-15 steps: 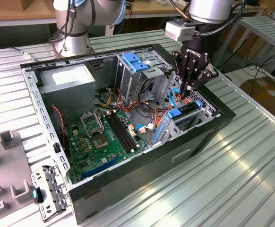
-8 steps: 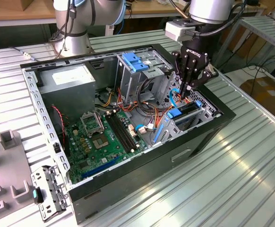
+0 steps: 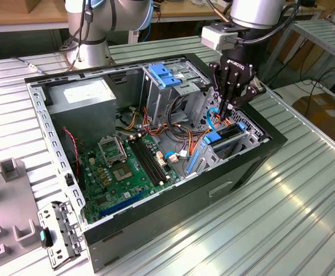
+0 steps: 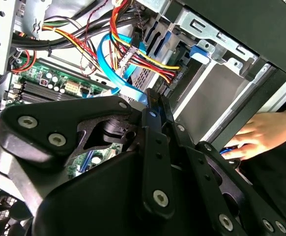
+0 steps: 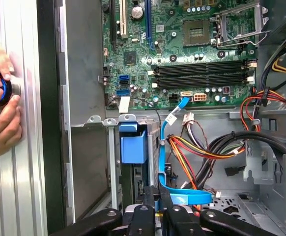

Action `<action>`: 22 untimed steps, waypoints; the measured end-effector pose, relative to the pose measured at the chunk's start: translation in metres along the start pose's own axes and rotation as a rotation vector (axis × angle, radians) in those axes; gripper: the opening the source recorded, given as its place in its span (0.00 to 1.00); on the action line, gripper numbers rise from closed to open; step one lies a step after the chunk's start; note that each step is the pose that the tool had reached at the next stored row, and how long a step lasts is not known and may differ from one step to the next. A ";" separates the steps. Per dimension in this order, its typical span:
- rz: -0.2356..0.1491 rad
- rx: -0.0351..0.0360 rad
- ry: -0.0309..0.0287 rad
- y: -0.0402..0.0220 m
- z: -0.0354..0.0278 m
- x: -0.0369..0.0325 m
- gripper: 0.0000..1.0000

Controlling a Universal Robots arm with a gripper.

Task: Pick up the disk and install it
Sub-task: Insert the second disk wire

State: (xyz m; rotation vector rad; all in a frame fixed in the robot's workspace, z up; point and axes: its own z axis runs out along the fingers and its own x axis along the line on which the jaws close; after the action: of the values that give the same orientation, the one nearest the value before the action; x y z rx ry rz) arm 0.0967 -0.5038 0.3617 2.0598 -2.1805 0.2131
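Observation:
The disk [image 3: 227, 134], a dark flat drive with bright blue rails, sits on edge in the drive cage at the case's corner on the exterior view's right. Its blue end tab [image 5: 132, 145] shows in the first wrist view, and a blue tab [image 4: 200, 52] shows in the second wrist view. My gripper [image 3: 227, 109] hangs just above the disk and holds a cable. Its black fingers stand nearly closed in both wrist views [image 4: 152, 98] [image 5: 157, 192], next to a flat blue cable [image 5: 162, 147].
The open computer case [image 3: 245, 167] lies on a ribbed metal table, with the motherboard [image 3: 127, 167], power supply [image 3: 84, 106] and bundled wires inside. A paler blue bracket [image 3: 164, 75] tops the upper bay. A person's hand [image 5: 0, 108] [image 4: 261, 132] rests outside the case wall.

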 end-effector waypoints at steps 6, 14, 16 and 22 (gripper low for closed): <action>0.008 0.0578 -0.0091 0.0075 0.0020 0.0013 0.16; 0.011 0.0730 -0.0554 0.0113 0.0080 0.0158 0.16; 0.012 0.0747 -0.0635 0.0124 0.0105 0.0209 0.16; 0.014 0.0796 -0.0949 0.0133 0.0145 0.0302 0.16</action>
State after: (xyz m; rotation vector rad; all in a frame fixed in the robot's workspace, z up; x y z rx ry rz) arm 0.0817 -0.5355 0.3531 2.1390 -2.2774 0.2111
